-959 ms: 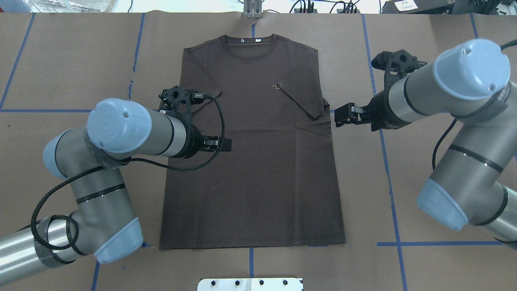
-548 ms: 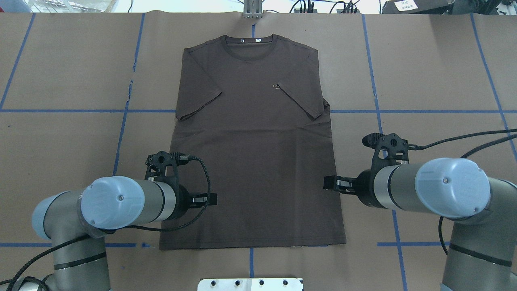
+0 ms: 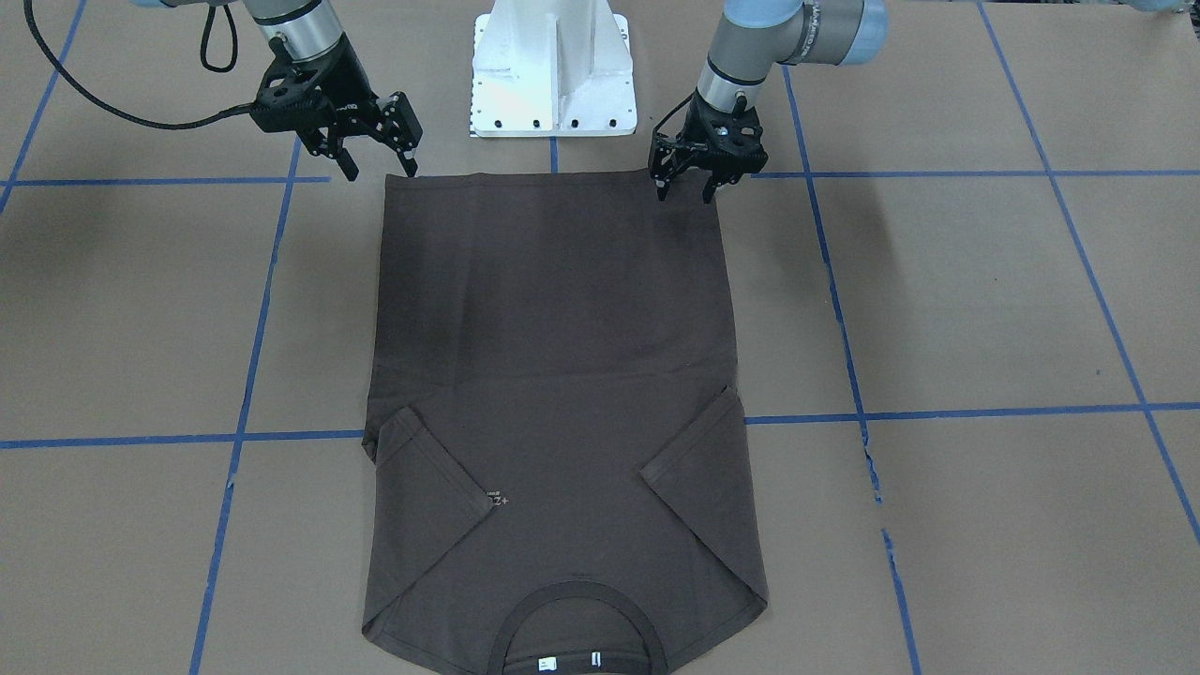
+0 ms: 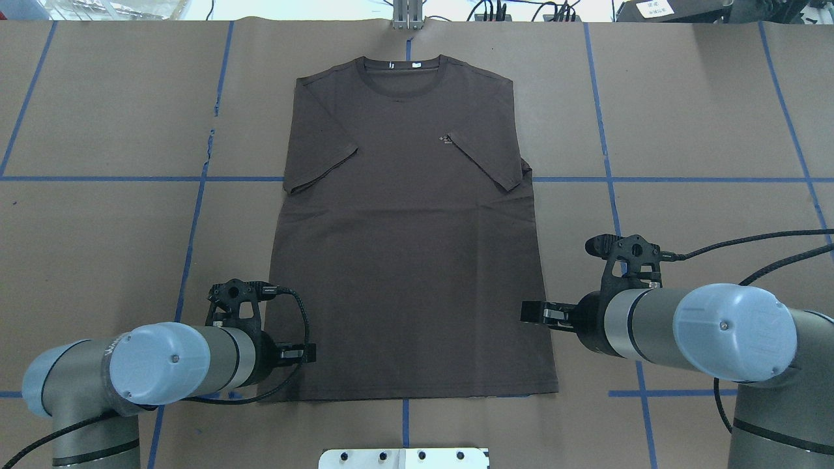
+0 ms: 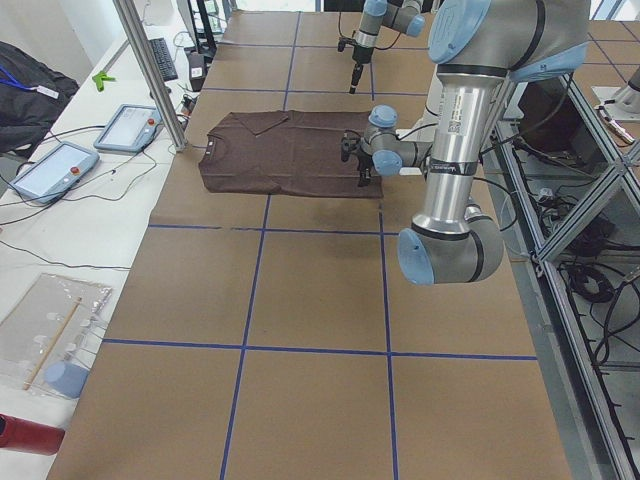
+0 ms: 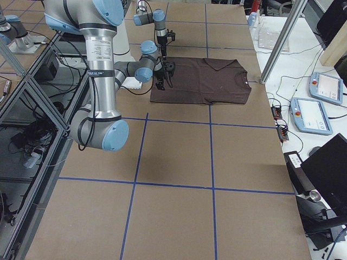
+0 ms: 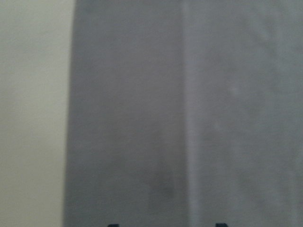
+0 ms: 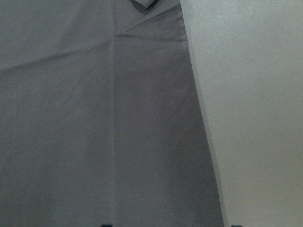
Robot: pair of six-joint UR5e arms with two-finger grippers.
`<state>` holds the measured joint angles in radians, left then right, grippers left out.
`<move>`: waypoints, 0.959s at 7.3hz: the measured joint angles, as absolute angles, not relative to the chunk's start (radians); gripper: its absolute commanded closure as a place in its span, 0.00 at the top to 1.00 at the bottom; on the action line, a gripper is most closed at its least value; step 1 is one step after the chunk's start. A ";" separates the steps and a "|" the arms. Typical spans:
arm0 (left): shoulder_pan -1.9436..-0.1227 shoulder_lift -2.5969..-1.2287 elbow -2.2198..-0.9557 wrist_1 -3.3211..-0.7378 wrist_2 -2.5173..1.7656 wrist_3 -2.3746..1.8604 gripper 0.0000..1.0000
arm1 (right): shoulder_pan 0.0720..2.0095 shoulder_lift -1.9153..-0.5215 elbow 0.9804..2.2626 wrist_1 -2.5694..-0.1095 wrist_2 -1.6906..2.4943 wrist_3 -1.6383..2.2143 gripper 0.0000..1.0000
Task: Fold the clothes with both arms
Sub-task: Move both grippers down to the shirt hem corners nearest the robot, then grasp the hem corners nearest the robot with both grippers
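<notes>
The dark brown T-shirt (image 4: 410,260) lies flat on the brown table, collar (image 4: 404,68) at the far side, both sleeves folded in over the chest. My left gripper (image 4: 310,354) is open and empty over the shirt's near left hem corner; in the front view (image 3: 685,192) its fingers are both just inside the hem. My right gripper (image 4: 525,311) is open and empty over the shirt's right side edge, a little up from the hem; in the front view (image 3: 382,171) it hangs above that corner. Both wrist views show fabric (image 7: 189,118) (image 8: 104,123) beside bare table.
The white base pedestal (image 3: 553,66) stands just behind the hem. Blue tape lines (image 4: 195,215) cross the brown table cover. A metal post (image 4: 407,16) stands at the far edge past the collar. Tablets (image 5: 50,165) lie beyond the table's far side.
Both arms have drawn back from beside the sleeves along the shirt's sides toward the hem. The left gripper has gone farther, down to the hem corner. The shirt has not moved.
</notes>
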<state>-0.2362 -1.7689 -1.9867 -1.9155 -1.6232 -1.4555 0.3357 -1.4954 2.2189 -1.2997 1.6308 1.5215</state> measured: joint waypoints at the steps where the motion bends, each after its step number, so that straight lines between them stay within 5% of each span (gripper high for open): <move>1: -0.222 -1.749 -1.998 -1.916 -1.623 -1.456 0.71 | 0.335 -1.499 2.219 -1.299 1.630 1.522 0.87; 7: -0.137 -1.713 -2.026 -1.908 -1.606 -1.548 0.66 | 0.336 -1.503 2.220 -1.300 1.627 1.522 0.88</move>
<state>-0.1367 -1.7131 -2.0259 -1.9084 -1.6056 -1.5483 0.3364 -1.5032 2.2201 -1.2995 1.6274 1.5217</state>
